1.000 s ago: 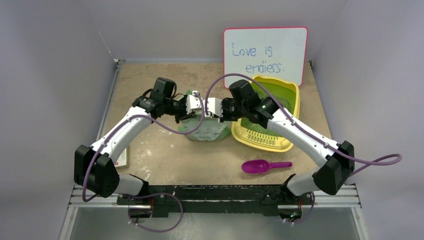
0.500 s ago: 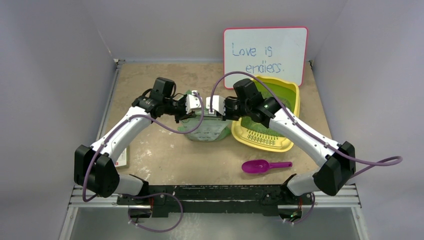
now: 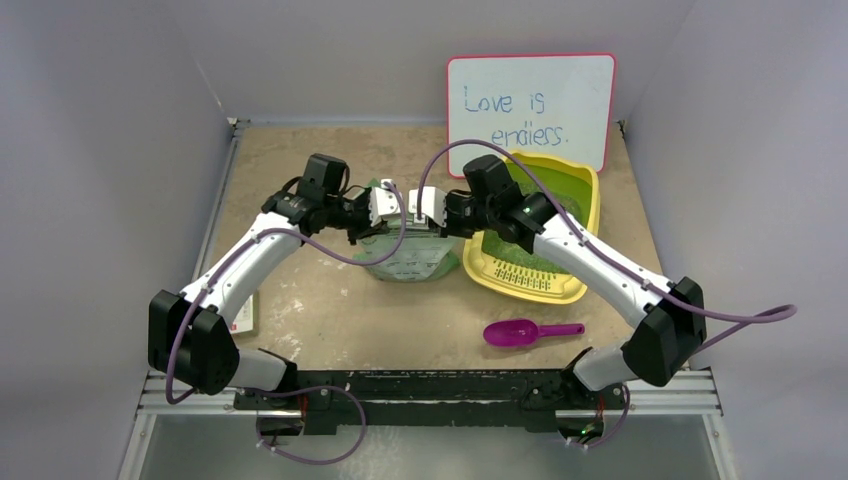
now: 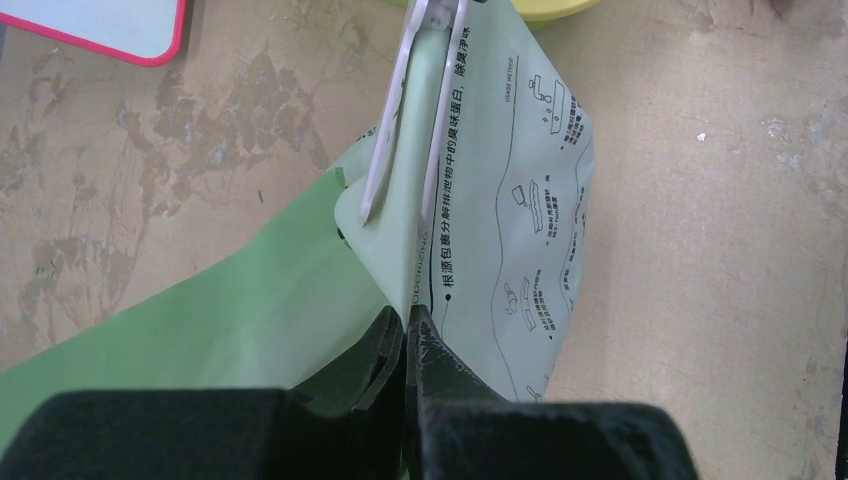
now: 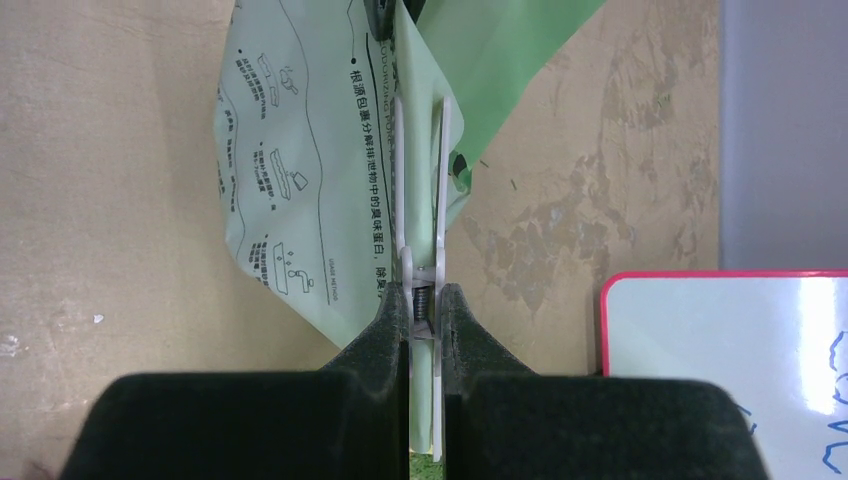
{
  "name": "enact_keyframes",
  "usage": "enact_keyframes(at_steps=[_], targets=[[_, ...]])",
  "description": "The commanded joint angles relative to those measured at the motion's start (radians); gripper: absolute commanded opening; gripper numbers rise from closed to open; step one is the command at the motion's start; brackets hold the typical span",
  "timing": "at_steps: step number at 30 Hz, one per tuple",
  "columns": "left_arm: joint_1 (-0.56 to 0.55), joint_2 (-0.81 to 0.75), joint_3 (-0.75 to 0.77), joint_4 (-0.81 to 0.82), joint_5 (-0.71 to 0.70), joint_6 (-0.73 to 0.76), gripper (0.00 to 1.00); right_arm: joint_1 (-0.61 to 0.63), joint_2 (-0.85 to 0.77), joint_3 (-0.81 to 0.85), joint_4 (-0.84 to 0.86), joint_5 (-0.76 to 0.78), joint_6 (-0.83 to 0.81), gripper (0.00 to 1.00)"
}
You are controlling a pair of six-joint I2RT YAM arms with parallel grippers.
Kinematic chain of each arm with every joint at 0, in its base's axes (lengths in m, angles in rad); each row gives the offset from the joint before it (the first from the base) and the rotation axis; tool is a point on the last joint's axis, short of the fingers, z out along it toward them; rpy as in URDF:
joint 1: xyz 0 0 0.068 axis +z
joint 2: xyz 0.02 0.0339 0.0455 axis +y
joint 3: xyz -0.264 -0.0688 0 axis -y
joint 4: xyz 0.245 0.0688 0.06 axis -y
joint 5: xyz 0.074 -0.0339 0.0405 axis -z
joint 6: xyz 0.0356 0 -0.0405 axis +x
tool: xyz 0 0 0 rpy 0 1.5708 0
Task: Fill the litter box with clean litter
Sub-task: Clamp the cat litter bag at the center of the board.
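A robotics lab test cell: plain grey panel walls box in a scuffed, blotchy tan worktop, and a metal rail along the worktop's near edge carries two white-and-black robot arms.

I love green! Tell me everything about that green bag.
The bag is pale green plastic, printed with black writing and tiny drawings. It stands on the table beside the yellow litter box. A white clip pinches its top edge. The left claw is shut on that edge; the right claw grips the clip.
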Motion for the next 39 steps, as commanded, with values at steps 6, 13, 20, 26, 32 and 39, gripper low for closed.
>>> enact_keyframes(at_steps=[6, 13, 20, 26, 32, 39], targets=[[0.015, -0.021, 0.031, 0.048, 0.053, 0.016, 0.0, -0.001, 0.001, 0.018, 0.105, -0.079, 0.039, 0.0], [0.016, -0.021, 0.031, 0.047, 0.054, 0.015, 0.0, 0.002, 0.022, 0.027, 0.089, -0.086, 0.033, 0.0], [0.017, -0.022, 0.032, 0.046, 0.052, 0.015, 0.0, 0.018, 0.055, 0.055, -0.002, 0.001, -0.004, 0.01], [0.018, -0.021, 0.032, 0.046, 0.049, 0.015, 0.0, 0.021, 0.076, 0.086, -0.058, 0.054, -0.024, 0.01], [0.018, -0.021, 0.032, 0.047, 0.048, 0.016, 0.0, 0.02, 0.064, 0.078, -0.053, 0.054, -0.028, 0.02], [0.02, -0.021, 0.031, 0.048, 0.048, 0.015, 0.0, 0.021, 0.019, 0.054, -0.006, 0.049, -0.011, 0.28]])
